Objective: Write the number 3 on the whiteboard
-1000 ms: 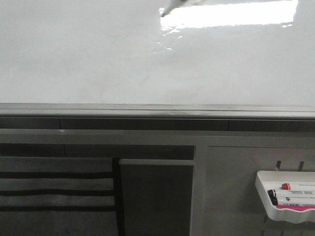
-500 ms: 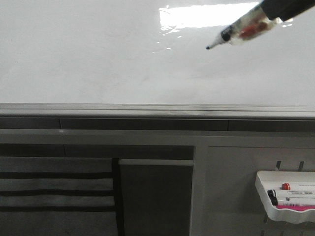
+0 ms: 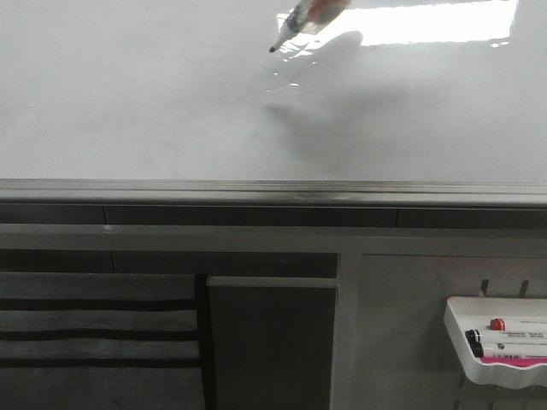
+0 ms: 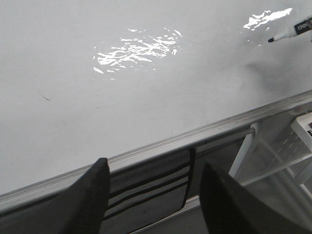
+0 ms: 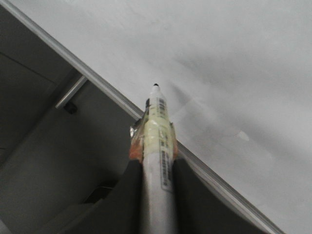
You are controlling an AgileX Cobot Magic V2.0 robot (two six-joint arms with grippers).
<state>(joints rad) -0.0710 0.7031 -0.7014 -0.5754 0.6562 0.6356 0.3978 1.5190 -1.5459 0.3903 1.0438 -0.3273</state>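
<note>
Large glossy white whiteboard with a silver-grey metal frame edge running across the front view below the writing surface; a bright band of glare lies along the board's upper right. A white-barrelled marker with a black tip enters from the top of the front view, tip pointing down and to the left, close to the board with its shadow cast just below; whether the tip touches the surface cannot be told. No drawn number 3 is visible on the board, whose surface around the tip is unmarked and open on all sides down to the frame. In the right wrist view, the right gripper has its dark fingers clamped on the marker barrel, which carries yellowish tape and a printed barcode; its small lettering is unreadable. The left gripper hangs with its two dark fingers spread apart, holding nothing, below the frame edge. A small white marker tray at lower right holds capped markers with illegible labels.
</note>
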